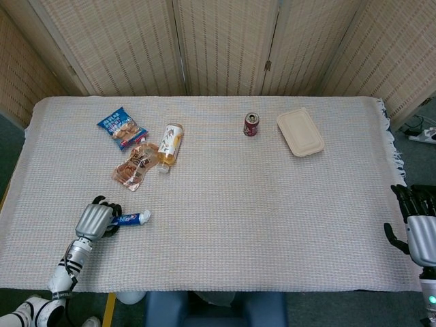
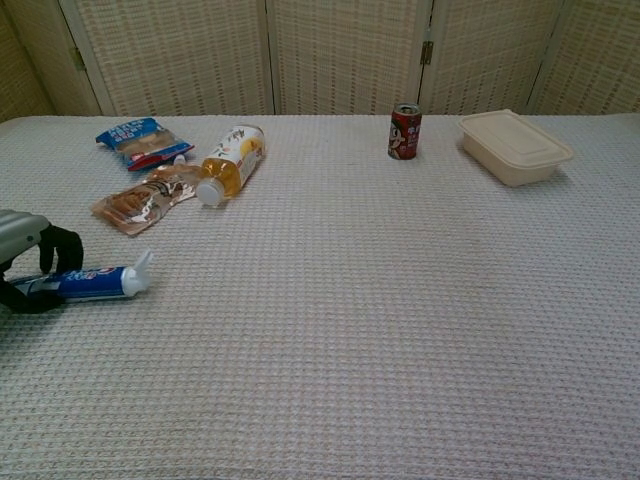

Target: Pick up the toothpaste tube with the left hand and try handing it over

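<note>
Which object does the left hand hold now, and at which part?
The left hand has its fingers closed around the toothpaste tube at its tail end; the cap end sticks out free.

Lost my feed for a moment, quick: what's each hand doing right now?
Left hand: fingers closed around the toothpaste tube, which lies low at the table.
Right hand: holds nothing, fingers apart, at the table's right edge.

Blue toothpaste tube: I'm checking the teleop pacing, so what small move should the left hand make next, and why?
Probably lift it straight up a little. The left hand has its fingers curled over the blue toothpaste tube, whose white cap end already tilts off the woven tablecloth, so the grip looks set.
</note>
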You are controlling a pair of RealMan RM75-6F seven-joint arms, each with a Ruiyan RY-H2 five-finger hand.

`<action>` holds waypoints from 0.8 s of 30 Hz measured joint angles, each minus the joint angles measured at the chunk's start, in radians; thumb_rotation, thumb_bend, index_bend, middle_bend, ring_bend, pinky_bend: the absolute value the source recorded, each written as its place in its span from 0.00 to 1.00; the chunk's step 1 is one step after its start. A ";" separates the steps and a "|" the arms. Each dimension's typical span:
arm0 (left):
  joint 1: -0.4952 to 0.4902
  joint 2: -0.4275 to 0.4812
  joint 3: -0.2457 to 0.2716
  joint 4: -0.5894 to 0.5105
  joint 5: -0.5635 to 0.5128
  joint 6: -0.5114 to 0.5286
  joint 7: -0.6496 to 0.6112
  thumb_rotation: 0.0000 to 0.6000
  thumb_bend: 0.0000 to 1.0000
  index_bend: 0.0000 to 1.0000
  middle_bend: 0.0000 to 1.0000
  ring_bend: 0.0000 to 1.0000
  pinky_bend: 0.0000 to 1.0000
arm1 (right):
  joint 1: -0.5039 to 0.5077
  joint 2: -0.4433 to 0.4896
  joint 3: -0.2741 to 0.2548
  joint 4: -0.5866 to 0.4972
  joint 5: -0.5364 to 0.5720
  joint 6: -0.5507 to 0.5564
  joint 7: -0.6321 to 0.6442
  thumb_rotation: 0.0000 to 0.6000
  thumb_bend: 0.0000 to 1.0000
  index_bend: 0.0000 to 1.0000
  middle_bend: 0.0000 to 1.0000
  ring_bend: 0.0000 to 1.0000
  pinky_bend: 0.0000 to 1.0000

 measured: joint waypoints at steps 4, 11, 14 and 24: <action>-0.006 -0.004 0.007 0.031 0.023 0.004 -0.074 1.00 0.59 0.67 0.70 0.60 0.46 | 0.002 0.002 0.000 -0.007 -0.002 -0.001 -0.007 1.00 0.46 0.09 0.11 0.14 0.04; -0.016 -0.020 0.021 0.106 0.078 0.037 -0.220 1.00 0.71 0.73 0.76 0.66 0.54 | 0.010 0.011 -0.001 -0.027 -0.019 -0.004 -0.009 1.00 0.46 0.09 0.12 0.15 0.04; -0.022 -0.021 0.023 0.115 0.102 0.063 -0.296 1.00 0.74 0.74 0.77 0.67 0.55 | 0.022 0.025 -0.007 -0.054 -0.044 -0.020 0.012 1.00 0.46 0.09 0.12 0.15 0.04; -0.078 0.056 0.009 -0.031 0.193 0.148 -0.371 1.00 0.77 0.74 0.79 0.71 0.57 | 0.160 0.107 -0.018 -0.208 -0.215 -0.148 0.060 1.00 0.46 0.09 0.13 0.16 0.04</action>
